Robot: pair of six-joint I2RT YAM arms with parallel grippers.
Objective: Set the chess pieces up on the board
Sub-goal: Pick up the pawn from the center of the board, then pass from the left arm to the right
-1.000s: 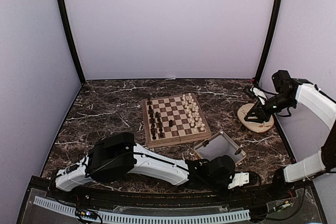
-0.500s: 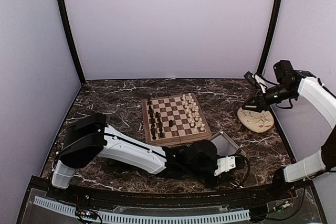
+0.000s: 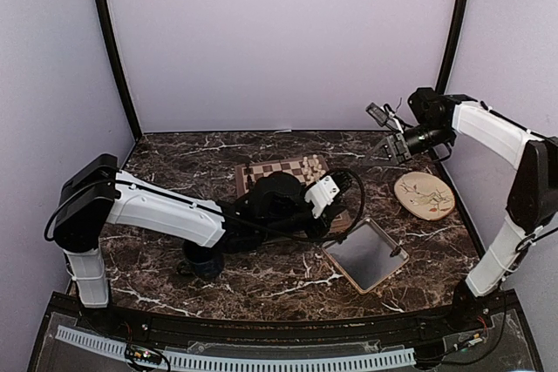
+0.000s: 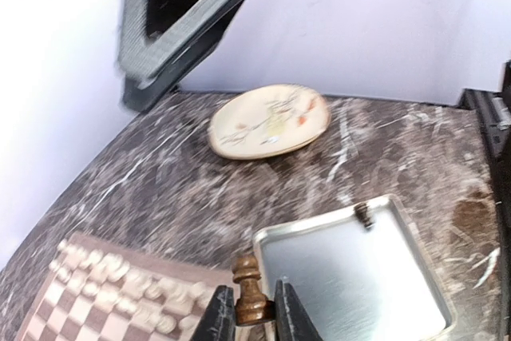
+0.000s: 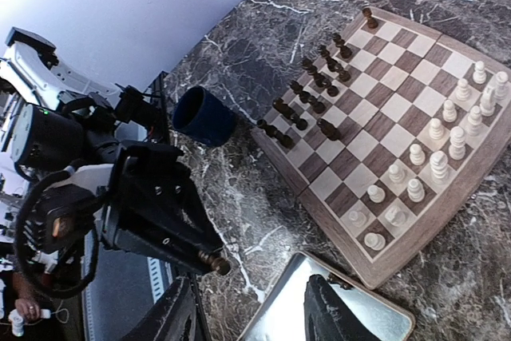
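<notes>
Left gripper (image 4: 251, 307) clamped on a dark brown pawn (image 4: 248, 277), which is held tipped over in the air and seen against the place where the board (image 4: 56, 317) and the grey tray (image 4: 359, 277) meet. Right gripper (image 5: 249, 297) raised above the table (image 5: 263, 29), fingers spread apart with nothing between them. On the board, dark pieces (image 5: 313, 101) stand along one side and cream pieces (image 5: 435, 149) along the other. One further dark piece (image 4: 363, 215) sits at the tray's far rim.

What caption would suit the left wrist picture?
Left gripper pinching a dark chess piece, grey tray and beige plate beyond.
</notes>
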